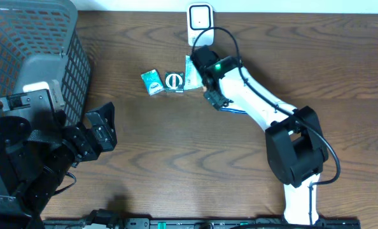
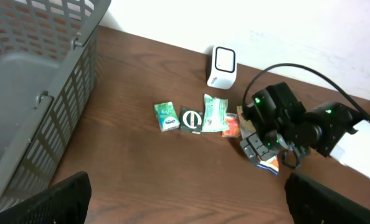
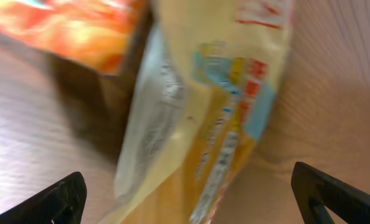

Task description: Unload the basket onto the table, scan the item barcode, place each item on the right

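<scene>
Hovering over a yellow packet (image 3: 203,124), the right claw (image 3: 191,196) is spread wide, the left claw (image 2: 191,202) likewise.

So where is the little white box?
Overhead, the white box stands at the far edge of the table, just behind the row of small packets.

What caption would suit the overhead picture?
Right gripper open by small packets below white scanner; left gripper open beside grey basket.
</scene>
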`<action>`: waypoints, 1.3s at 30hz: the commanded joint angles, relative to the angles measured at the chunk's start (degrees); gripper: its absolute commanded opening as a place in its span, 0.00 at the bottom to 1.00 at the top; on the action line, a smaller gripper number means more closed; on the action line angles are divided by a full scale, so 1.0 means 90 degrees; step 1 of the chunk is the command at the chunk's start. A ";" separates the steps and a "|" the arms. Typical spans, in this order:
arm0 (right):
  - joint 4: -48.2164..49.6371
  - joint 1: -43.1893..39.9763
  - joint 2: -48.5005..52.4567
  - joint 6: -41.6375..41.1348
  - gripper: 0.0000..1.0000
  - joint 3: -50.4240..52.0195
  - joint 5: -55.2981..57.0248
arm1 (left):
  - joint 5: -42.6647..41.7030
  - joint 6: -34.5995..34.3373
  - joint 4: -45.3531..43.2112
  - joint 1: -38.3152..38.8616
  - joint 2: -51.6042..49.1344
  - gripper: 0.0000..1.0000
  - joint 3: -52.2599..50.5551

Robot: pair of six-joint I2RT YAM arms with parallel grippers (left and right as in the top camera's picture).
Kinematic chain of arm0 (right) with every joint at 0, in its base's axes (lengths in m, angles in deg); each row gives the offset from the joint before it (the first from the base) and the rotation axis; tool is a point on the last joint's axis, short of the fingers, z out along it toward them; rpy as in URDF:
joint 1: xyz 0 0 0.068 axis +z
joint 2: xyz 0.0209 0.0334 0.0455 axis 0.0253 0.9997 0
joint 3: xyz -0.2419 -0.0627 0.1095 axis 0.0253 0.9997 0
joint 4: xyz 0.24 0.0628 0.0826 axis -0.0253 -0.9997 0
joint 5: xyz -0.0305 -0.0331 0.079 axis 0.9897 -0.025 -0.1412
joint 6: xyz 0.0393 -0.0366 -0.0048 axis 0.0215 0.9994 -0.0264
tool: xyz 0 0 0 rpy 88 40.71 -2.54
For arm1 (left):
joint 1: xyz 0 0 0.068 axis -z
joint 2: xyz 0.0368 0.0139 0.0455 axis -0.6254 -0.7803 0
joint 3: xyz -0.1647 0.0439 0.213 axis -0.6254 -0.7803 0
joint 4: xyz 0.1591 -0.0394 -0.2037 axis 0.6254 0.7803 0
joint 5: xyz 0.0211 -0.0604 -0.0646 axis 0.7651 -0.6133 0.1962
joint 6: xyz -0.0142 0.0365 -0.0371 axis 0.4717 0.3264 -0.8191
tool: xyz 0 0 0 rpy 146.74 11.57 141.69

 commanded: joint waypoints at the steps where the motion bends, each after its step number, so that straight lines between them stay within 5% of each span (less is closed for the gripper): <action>1: 0.0061 -0.0265 0.0068 -0.0313 0.99 0.0015 0.0104 | 0.0083 -0.0058 0.0015 -0.0032 -0.0002 0.98 0.0046; 15: 0.1251 -0.0566 0.0068 -0.0284 0.99 0.1076 -0.0573 | 0.0083 -0.0058 0.0015 -0.0032 -0.0002 0.98 0.0046; 17: 0.1399 -0.0556 0.0068 -0.0284 0.90 0.1212 -0.0573 | 0.0083 -0.0058 0.0015 -0.0032 -0.0002 0.98 0.0046; 22: 0.1331 -0.0532 0.0007 -0.0539 0.26 0.1144 -0.0578 | 0.0083 -0.0058 0.0015 -0.0032 -0.0002 0.98 0.0046; 23: 0.1248 -0.0532 -0.0010 -0.0663 0.20 0.1061 -0.0578 | 0.0083 -0.0058 0.0015 -0.0032 -0.0002 0.98 0.0046; 29: 0.0461 -0.0770 -0.0318 -0.0653 0.01 0.0189 -0.2215 | 0.0083 -0.0058 0.0015 -0.0032 -0.0002 0.98 0.0046; 39: -0.1086 -0.2016 -0.0459 0.0746 0.01 -0.0556 -0.7196 | 0.0083 -0.0058 0.0015 -0.0032 -0.0002 0.98 0.0046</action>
